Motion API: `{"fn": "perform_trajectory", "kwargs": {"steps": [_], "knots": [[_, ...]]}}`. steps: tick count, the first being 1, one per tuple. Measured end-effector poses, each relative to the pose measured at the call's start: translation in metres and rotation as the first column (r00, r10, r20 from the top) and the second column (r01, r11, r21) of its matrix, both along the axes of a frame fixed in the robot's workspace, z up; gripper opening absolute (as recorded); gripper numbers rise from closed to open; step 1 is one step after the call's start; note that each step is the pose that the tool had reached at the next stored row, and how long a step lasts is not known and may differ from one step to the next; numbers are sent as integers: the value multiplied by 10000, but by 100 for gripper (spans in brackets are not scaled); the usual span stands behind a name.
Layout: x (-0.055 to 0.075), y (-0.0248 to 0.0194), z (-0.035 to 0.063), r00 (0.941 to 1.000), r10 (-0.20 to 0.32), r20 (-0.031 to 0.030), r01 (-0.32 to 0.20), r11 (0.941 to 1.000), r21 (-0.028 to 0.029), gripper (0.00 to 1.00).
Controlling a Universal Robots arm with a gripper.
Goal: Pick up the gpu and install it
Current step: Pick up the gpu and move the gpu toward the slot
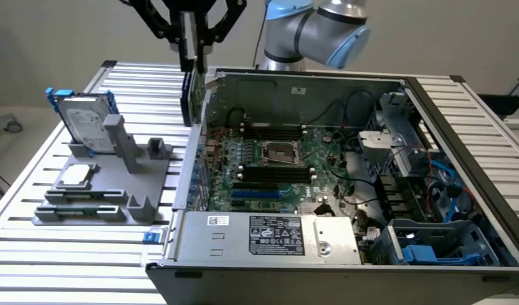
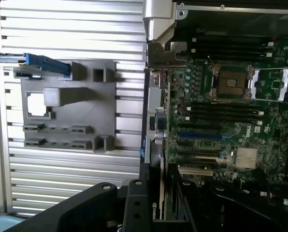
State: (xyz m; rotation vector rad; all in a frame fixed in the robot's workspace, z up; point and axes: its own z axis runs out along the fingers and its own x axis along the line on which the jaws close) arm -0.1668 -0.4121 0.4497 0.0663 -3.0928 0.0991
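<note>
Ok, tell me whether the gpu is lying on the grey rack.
No, the gpu hangs upright in the pincer beside the computer case wall, clear of the grey rack.

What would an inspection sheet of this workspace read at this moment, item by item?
Surface: slatted metal table, carrying an open computer case and a grey parts fixture.
Job's things: gpu hangs upright, edge-on, at the case's wall on the exterior view's left; not seated on the motherboard.
Clutter: hard drive upright in the fixture; processor chip lying flat on it.
Grippers: gripper shut on the gpu.
Cables: black cables and blue cables inside the case.
Surroundings: plain wall behind the table.
</note>
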Motion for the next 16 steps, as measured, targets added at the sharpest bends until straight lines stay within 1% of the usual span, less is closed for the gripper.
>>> {"fn": "perform_trajectory", "kwargs": {"steps": [8, 16], "knots": [[366, -15, -15, 10000, 1, -11, -1, 10000, -1, 26], [728, -15, -146, 10000, 0, -11, 0, 10000, -13, 26]]}}
